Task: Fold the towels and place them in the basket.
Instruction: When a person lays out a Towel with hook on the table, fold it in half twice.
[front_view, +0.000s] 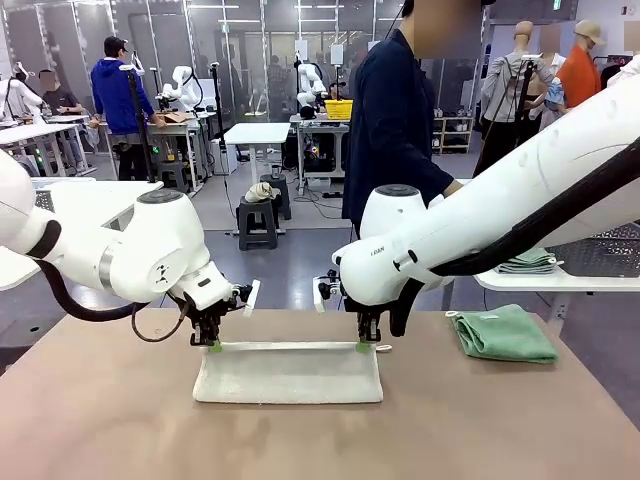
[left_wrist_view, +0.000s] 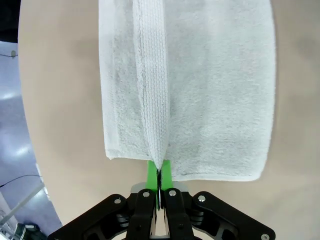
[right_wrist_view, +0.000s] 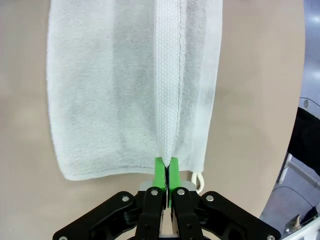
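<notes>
Step in hand: folding the cream-white towel (front_view: 288, 375). It appears to be mid-fold, with nothing yet carried to the basket.
Left gripper (front_view: 208, 342): jaws closed tight on the towel's woven border at its far left corner.
Right gripper (front_view: 366, 343): jaws likewise pinched on the border at the far right corner, just beside the small loop (right_wrist_view: 199, 179).
Where it lies: flat on the bench (front_view: 100, 420), midway between the arms, with only the pinched far edge raised.
Long axis: runs left to right across the bench. The short ends face the two arms' sides, and the free long edge faces the robot.
Mint green towel (front_view: 503, 333): already folded, lying on the bench to the right, well apart.
Next move calls for: both arms staying level and together, so the pinched edge is laid down in place as the jaws let go.
Basket (front_view: 612, 250): probably the dark mesh form on the side table at right, though this is hard to tell.
</notes>
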